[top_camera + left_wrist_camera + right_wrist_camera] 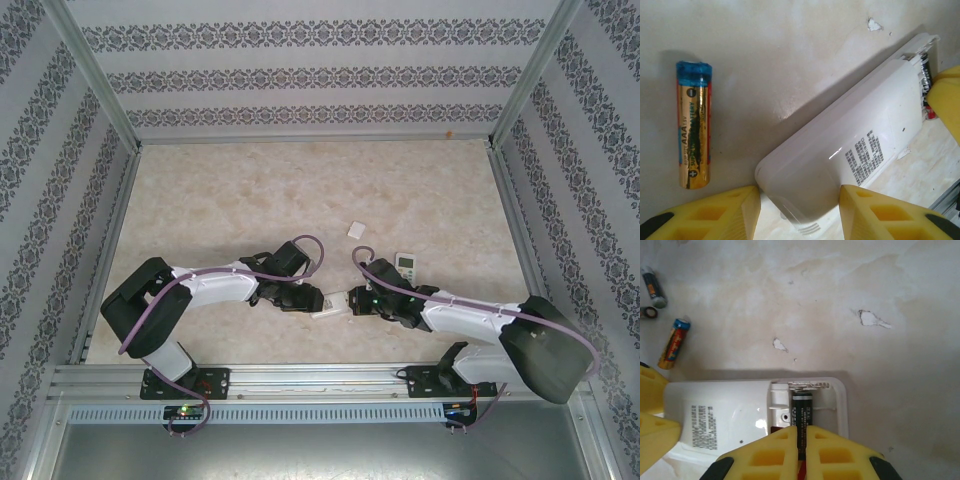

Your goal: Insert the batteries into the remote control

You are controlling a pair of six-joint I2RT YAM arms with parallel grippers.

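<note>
The white remote control [855,150] lies back up on the table between my two arms, its battery bay [815,400] open. My left gripper [800,212] is shut on its closed end, a yellow finger against each side. A black battery [802,410] lies in the bay with its far end at the spring, and my right gripper [801,442] is shut on its near end. Loose batteries lie on the table: a gold one [694,125] left of the remote, also the gold one [674,342], and two dark ones [653,287] further off.
A second small remote [408,264] lies behind my right gripper [352,300]. A small white square piece [357,229] sits further back in the middle. Patterned walls and metal rails [300,378] enclose the table.
</note>
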